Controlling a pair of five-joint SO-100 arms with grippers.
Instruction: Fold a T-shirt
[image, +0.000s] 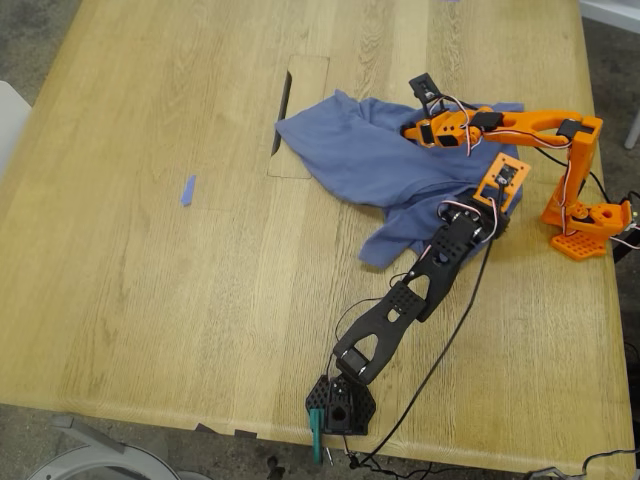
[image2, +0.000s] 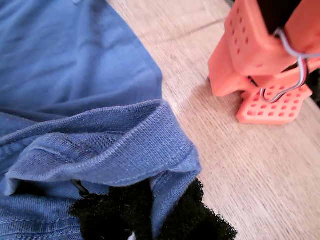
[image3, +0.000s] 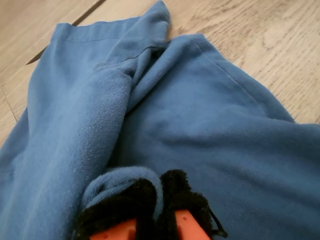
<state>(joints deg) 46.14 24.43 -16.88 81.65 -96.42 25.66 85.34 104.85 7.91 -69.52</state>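
- Both grippers are clamped on the T-shirt (image: 385, 160): my first gripper (image2: 150, 210) pinches a ribbed hem fold, my second gripper (image3: 157, 200) another fold.
- Crumpled on the wooden table (image: 150, 300), the shirt stretches from both grippers toward the exterior view's left.

The surface (image: 150, 300) under my arms is pale wood with long boards and plain grain. A rectangular hatch (image: 300, 115) is set flush into it, with a dark slot along one edge. The T-shirt (image: 370, 160) lies crumpled directly on the wood, one edge spread over the hatch, the rest bunched beneath my two end effectors. A tiny blue scrap (image: 187, 190) lies alone on the boards, well away from both end effectors, beyond the shirt toward the exterior view's left. The orange arm base (image: 583, 228) stands on the wood near my first end effector. The black arm base (image: 340, 405) sits at the near edge in the exterior view.
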